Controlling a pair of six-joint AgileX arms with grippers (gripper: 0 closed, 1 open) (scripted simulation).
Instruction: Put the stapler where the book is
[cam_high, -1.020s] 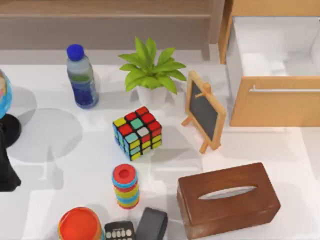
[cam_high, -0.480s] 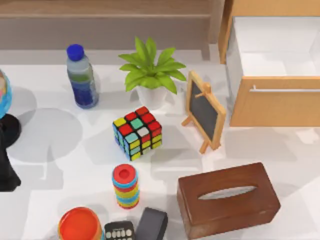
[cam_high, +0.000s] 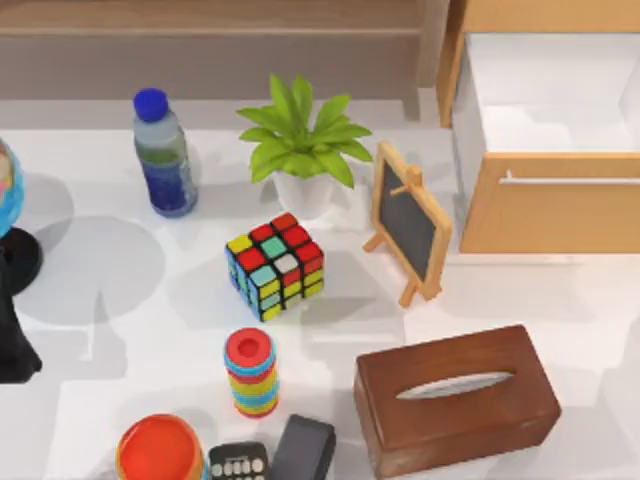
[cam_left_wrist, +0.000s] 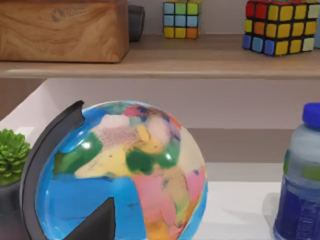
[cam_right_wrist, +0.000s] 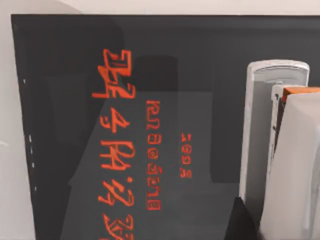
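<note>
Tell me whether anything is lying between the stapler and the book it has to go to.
Nothing visible does. In the right wrist view the white stapler shows directly against the dark book with red lettering, with no other object between them. Whether it already rests on the cover cannot be told.

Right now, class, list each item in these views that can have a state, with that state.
Drawer: pulled open.
Water bottle: upright, blue cap on.
Small chalkboard easel: standing, board blank.
Rubik's cube: scrambled.
Tissue box: flat on the table.
Stapler: held in the right gripper; whether it already rests on the dark book cannot be told.
</note>
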